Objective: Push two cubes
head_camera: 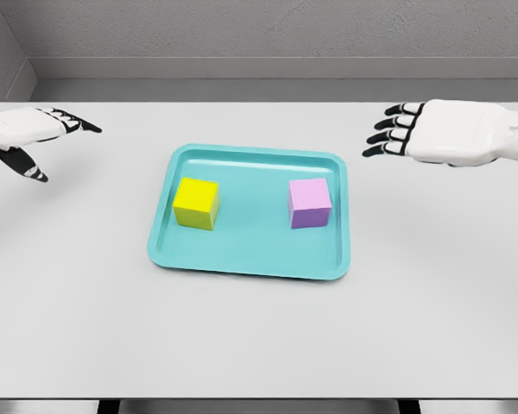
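Poised either side of the teal tray [242, 263], left hand [22, 131] and right hand [449, 131], fingers apart and empty, ready to shove yellow cube [197, 203] and purple cube [310, 203] inward.

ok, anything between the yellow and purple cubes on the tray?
Nothing. In the head view the yellow cube and purple cube sit apart, with only bare teal tray floor between them.

Both hands are showing smooth white shells — the left hand [26, 136] and right hand [445, 131] are wearing black fingertips.
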Robot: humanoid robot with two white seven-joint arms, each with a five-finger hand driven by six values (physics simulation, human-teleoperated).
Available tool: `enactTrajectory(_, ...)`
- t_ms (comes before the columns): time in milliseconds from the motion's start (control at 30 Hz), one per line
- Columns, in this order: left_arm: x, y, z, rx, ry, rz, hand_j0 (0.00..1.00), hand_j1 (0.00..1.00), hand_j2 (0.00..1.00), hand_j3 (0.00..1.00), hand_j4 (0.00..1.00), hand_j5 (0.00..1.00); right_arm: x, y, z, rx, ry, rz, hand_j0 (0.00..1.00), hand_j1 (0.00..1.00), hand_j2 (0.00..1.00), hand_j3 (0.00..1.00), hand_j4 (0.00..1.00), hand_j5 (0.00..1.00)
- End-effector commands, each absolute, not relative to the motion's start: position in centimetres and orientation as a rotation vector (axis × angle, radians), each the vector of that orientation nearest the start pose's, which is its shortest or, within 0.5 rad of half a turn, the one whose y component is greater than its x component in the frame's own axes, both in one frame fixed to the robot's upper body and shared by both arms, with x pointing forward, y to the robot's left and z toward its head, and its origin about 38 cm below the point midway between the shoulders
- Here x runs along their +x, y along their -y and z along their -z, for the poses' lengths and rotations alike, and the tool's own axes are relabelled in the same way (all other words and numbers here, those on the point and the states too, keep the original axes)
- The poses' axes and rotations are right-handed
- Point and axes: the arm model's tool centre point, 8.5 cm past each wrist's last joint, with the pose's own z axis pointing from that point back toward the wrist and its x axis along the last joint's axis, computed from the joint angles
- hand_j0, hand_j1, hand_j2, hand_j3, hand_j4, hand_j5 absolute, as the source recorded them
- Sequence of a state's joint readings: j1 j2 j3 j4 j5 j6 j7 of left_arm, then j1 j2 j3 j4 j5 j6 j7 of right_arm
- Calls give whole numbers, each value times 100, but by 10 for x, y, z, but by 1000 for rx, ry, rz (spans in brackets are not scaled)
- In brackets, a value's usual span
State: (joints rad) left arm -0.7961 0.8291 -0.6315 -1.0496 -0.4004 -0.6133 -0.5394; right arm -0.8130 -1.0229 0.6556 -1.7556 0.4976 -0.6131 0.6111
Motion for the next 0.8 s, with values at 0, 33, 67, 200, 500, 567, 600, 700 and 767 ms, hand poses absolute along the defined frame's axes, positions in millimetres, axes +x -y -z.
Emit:
enactTrajectory(0,482,-406,-222,540,1180,1869,100,100,100,100,100,100,400,291,-316,863,-1484,2917,100,100,100,100,100,100)
enactTrajectory(33,482,-407,-221,540,1179,1867,100,100,100,100,100,100,401,292,-317,867,-1488,2917,100,100,100,100,100,100)
enactTrajectory(67,483,-407,-222,542,1179,1864,96,96,96,96,96,96,402,292,-322,884,-1489,2904,100,100,100,100,100,100)
enactTrajectory(200,490,-411,-225,523,1084,1898,2,2,2,2,2,2,403,297,-322,888,-1482,2922,100,100,100,100,100,100)
enactTrajectory(500,502,-312,-228,478,1177,2134,2,2,2,2,2,2,399,297,-313,807,-1507,2956,0,0,0,0,0,0)
enactTrajectory(567,503,-318,-229,487,1168,2124,4,4,4,4,4,4,398,296,-310,788,-1500,2965,0,0,0,0,0,0)
enactTrajectory(600,503,-319,-228,486,1166,2119,5,5,5,5,5,5,398,296,-309,785,-1501,2965,0,0,0,0,0,0)
enactTrajectory(700,501,-313,-221,462,1168,2127,4,4,4,4,4,4,397,292,-298,740,-1479,2986,0,0,0,0,0,0)
enactTrajectory(767,497,-308,-208,433,1134,2160,4,4,4,4,4,4,395,290,-290,706,-1464,3005,0,0,0,0,0,0)
